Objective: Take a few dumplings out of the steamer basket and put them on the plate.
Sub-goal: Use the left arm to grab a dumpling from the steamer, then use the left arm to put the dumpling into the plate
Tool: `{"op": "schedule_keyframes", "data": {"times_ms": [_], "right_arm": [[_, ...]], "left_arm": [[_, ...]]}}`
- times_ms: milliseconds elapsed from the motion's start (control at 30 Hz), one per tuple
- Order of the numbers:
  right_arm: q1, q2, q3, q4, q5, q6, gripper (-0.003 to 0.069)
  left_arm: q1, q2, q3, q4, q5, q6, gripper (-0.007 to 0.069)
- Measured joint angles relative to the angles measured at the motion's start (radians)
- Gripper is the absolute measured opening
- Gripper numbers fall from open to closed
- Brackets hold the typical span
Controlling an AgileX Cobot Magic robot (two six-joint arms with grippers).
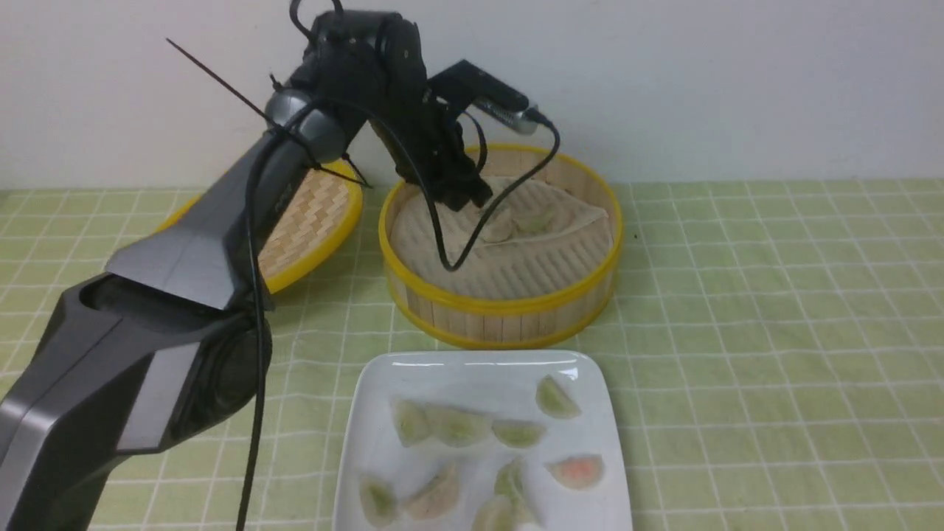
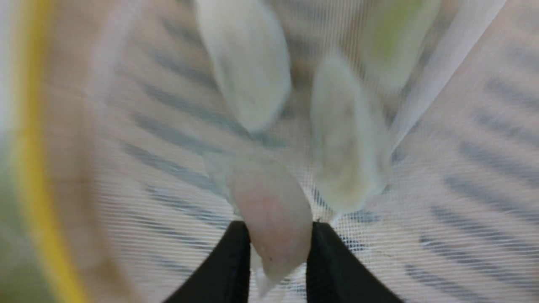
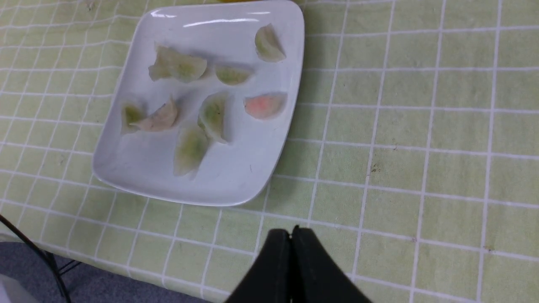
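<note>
While my left gripper [image 2: 280, 227] sits down inside the steamer basket [image 1: 501, 302], I see its jaws pressed against both sides of a pinkish dumpling [image 2: 269, 206], with two pale dumplings [image 2: 345, 139] just beside it on the ridged liner [image 2: 463, 202]. My right gripper [image 3: 291, 230] is closed on nothing, hanging over the bench [image 3: 421, 126] near the plate [image 3: 236, 176], where several dumplings [image 3: 212, 115] lie.
</note>
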Motion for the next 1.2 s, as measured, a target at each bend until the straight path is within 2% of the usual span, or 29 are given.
{"op": "schedule_keyframes", "data": {"times_ms": [133,267,467,500,533,633,667,733,800,967,1200], "right_arm": [[0.000,0.000,0.000,0.008,0.000,0.000,-0.0015],[0.000,0.000,0.000,0.016,0.002,0.000,-0.0015],[0.000,0.000,0.000,0.017,0.003,0.000,-0.0015],[0.000,0.000,0.000,0.017,0.003,0.000,-0.0015],[0.000,0.000,0.000,0.019,0.001,-0.002,-0.0015],[0.000,0.000,0.000,0.019,-0.005,-0.003,-0.0015],[0.000,0.000,0.000,0.019,-0.007,-0.003,-0.0015],[0.000,0.000,0.000,0.019,-0.013,-0.011,-0.0015],[0.000,0.000,0.000,0.019,-0.021,-0.015,-0.0015],[0.000,0.000,0.000,0.023,-0.032,-0.022,-0.0015],[0.000,0.000,0.000,0.050,-0.034,-0.025,-0.0015]], "left_arm": [[0.000,-0.132,0.017,-0.017,0.006,-0.108,0.0151],[0.000,-0.289,0.123,-0.038,0.008,-0.183,0.0151],[0.000,-0.663,0.669,-0.068,0.007,-0.201,0.0151],[0.000,-0.674,0.669,-0.068,0.007,-0.201,0.0151],[0.000,-0.758,0.855,-0.092,0.005,-0.200,0.0151],[-0.010,-0.880,1.137,-0.136,0.005,-0.168,0.0151],[-0.011,-0.886,1.156,-0.140,0.003,-0.168,0.0151],[-0.035,-0.945,1.382,-0.170,-0.067,-0.123,0.0151],[-0.052,-0.963,1.518,-0.187,-0.163,-0.105,0.0151],[-0.066,-0.949,1.655,-0.199,-0.340,-0.079,0.0151],[-0.066,-0.857,1.666,-0.196,-0.539,-0.076,0.0151]]}}
